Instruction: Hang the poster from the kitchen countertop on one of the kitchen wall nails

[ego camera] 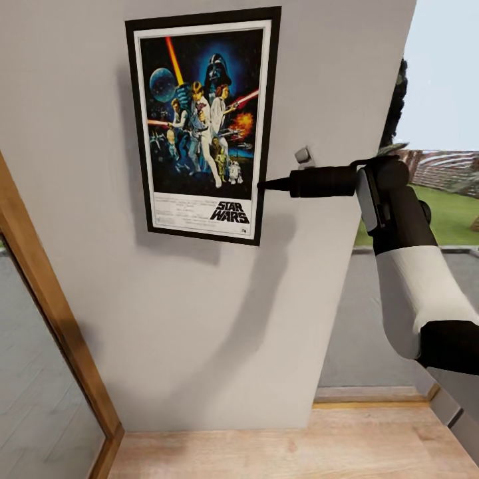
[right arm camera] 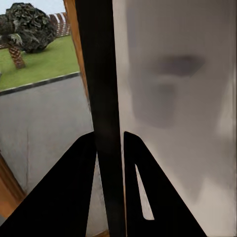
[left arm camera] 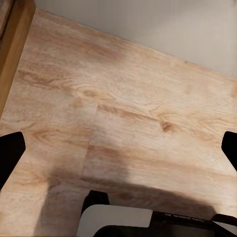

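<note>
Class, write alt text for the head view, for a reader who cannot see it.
A framed Star Wars poster sits upright against a grey wall, its right edge pinched by the right claw reaching in from the right. Beside the claw a small nail sticks out of the wall; below is wooden floor.

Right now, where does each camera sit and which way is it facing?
Head view: up on the head, facing the grey wall; poster, right gripper at its frame edge.
Left wrist view: on the left arm, aimed down at the wood floor; left gripper fingertips at the sides.
Right wrist view: on the right arm, fingers clamping the frame.
Head and right wrist share poster and wall.
</note>
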